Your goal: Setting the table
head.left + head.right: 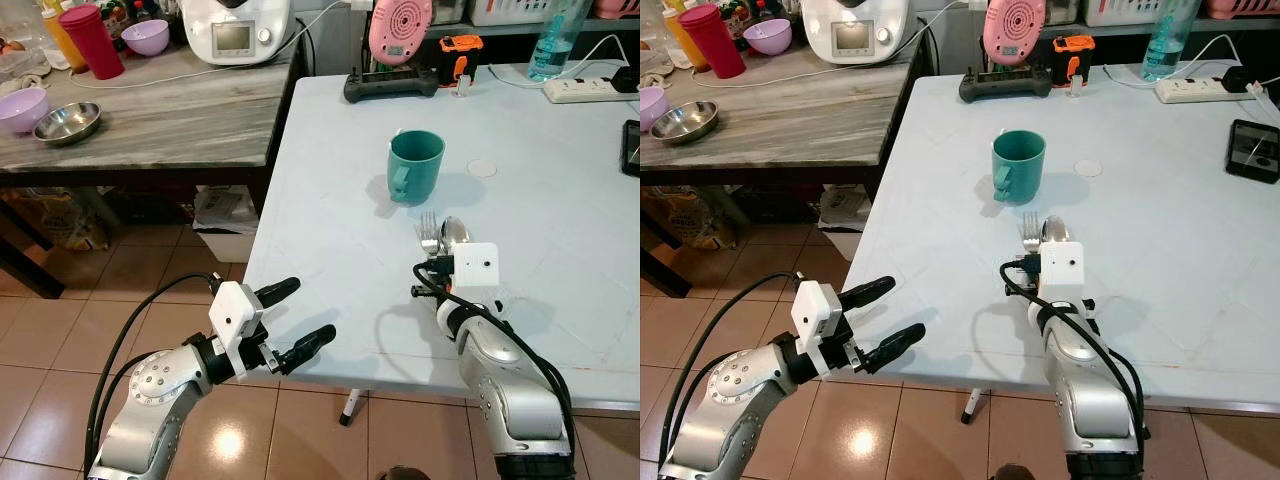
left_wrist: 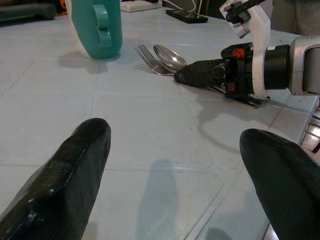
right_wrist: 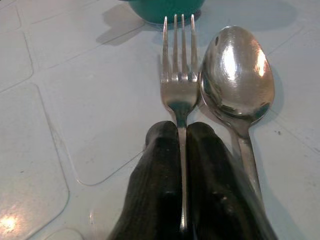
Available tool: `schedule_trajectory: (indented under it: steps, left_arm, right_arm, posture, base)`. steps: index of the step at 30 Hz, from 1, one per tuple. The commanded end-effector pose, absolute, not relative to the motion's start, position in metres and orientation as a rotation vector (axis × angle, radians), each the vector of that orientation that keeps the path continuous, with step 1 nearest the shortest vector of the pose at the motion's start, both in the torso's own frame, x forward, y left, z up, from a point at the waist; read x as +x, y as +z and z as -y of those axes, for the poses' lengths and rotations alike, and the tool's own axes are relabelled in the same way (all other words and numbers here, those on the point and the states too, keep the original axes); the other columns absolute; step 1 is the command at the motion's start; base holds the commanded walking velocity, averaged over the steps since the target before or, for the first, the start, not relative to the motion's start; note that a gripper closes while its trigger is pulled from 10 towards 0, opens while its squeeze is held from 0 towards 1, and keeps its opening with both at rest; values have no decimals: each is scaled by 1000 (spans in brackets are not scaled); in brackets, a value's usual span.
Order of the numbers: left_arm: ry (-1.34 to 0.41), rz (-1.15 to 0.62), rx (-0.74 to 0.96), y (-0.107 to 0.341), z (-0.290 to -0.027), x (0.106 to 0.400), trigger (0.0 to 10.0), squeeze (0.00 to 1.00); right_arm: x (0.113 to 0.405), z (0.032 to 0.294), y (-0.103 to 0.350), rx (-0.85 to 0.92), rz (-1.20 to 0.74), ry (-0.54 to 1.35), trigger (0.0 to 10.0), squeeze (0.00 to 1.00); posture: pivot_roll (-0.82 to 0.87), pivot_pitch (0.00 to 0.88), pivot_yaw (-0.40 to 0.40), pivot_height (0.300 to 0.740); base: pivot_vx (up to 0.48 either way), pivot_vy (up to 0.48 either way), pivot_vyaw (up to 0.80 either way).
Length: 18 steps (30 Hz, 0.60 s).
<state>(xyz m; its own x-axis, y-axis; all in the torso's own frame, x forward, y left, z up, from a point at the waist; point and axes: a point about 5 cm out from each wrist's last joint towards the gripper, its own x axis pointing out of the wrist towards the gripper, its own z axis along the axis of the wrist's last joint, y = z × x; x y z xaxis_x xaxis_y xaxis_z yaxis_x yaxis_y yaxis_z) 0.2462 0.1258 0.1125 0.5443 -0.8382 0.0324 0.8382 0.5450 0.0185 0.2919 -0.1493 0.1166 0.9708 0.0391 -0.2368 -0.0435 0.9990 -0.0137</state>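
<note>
The pale desk (image 1: 330,230) fills the middle of the left eye view, and a green mug (image 1: 414,166) stands at its centre. Just below the mug lie a spoon (image 3: 237,75) and a fork (image 3: 178,75), side by side. The right pincer (image 3: 182,150) is closed on the fork handle, so the cutlery step seems in hand; next it should let go. The left pincer (image 1: 285,320), lower left, is wide open and holds nothing.

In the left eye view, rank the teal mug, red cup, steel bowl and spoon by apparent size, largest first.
1. Teal mug, though it sits nearer the camera.
2. Red cup.
3. Steel bowl.
4. Spoon, partly hidden by the right gripper.
</note>
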Motion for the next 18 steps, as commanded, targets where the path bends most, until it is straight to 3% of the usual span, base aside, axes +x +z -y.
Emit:
schedule_trajectory:
  steps: [1, 14, 18]
  left_arm:
    - [-1012, 36, 19, 114, -127, 243, 10000, 0]
    - [-984, 53, 21, 115, -125, 246, 10000, 0]
    - [-780, 80, -9, 118, -135, 265, 10000, 0]
  right_arm:
    - [280, 144, 84, 16, -408, 68, 0, 0]
    - [287, 150, 102, 60, -304, -3, 0, 0]
    - [288, 151, 131, 76, -149, -32, 0, 0]
  posture:
    - [-296, 133, 122, 740]
    - [-298, 127, 124, 740]
    - [-299, 118, 124, 740]
  base:
    - [0, 0, 0]
    - [0, 0, 0]
    - [0, 0, 0]
